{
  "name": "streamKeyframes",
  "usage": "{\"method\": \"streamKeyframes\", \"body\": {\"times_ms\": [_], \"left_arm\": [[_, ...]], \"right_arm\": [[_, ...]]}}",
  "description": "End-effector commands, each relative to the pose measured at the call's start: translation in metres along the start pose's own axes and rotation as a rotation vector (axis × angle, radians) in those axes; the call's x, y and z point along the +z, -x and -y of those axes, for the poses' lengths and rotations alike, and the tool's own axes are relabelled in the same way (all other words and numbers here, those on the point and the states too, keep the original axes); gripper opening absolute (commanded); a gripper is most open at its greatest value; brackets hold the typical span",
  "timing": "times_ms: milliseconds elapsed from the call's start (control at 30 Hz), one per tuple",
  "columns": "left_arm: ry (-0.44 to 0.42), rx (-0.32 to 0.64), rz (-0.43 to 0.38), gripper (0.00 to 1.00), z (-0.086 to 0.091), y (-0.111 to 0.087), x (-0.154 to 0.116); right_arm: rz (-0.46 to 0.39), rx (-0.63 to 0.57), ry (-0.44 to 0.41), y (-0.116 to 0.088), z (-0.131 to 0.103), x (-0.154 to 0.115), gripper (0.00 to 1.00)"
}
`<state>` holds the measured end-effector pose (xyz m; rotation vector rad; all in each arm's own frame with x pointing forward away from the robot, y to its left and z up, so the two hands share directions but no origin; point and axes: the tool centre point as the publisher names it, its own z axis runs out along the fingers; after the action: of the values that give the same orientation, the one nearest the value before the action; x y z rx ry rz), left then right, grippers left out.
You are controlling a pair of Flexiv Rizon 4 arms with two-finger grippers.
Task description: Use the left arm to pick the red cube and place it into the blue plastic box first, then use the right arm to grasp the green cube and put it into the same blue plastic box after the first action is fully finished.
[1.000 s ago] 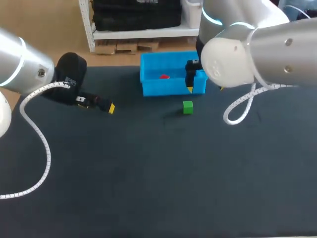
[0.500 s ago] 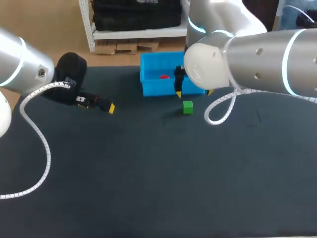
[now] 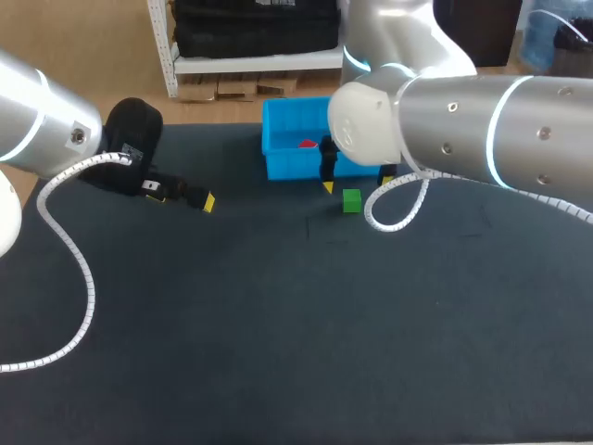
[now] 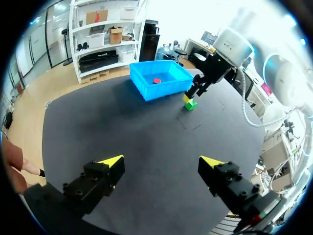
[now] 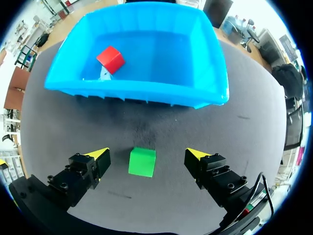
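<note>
Head view: the left gripper [image 3: 202,199] hangs over the left part of the dark table [image 3: 278,324], well apart from the blue plastic box [image 3: 287,165] at the far edge; only one of its yellow tips shows here. The red cube [image 3: 307,144] lies inside the box. The green cube [image 3: 351,200] sits on the table just near of the box's near wall, and the right gripper [image 3: 356,184] hangs above it, the right arm [image 3: 445,120] coming in from the right. Left wrist view: the left gripper [image 4: 161,161] has its fingers spread wide with nothing between them; far ahead stand the blue plastic box [image 4: 161,87] with the red cube [image 4: 157,81] in it, and the green cube [image 4: 191,104] under the right gripper [image 4: 190,96]. Right wrist view: the right gripper [image 5: 146,153] is spread apart, the green cube [image 5: 142,162] lying between its fingers, touching neither; ahead, the red cube [image 5: 110,59] rests in the left part of the blue plastic box [image 5: 146,93].
</note>
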<state>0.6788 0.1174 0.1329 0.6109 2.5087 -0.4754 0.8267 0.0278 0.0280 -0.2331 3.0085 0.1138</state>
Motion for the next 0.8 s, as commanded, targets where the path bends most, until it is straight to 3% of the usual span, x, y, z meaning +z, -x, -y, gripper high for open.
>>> {"method": "streamKeyframes", "body": {"times_ms": [33,800], "left_arm": [[-0.008,0.003,0.003,1.00,-0.002,0.000,0.001],[-0.008,0.003,0.003,1.00,-0.002,0.000,0.001]], "right_arm": [[-0.003,-0.005,-0.004,0.003,-0.001,0.005,1.00],[-0.009,-0.015,0.008,-0.005,-0.006,0.024,1.00]]}}
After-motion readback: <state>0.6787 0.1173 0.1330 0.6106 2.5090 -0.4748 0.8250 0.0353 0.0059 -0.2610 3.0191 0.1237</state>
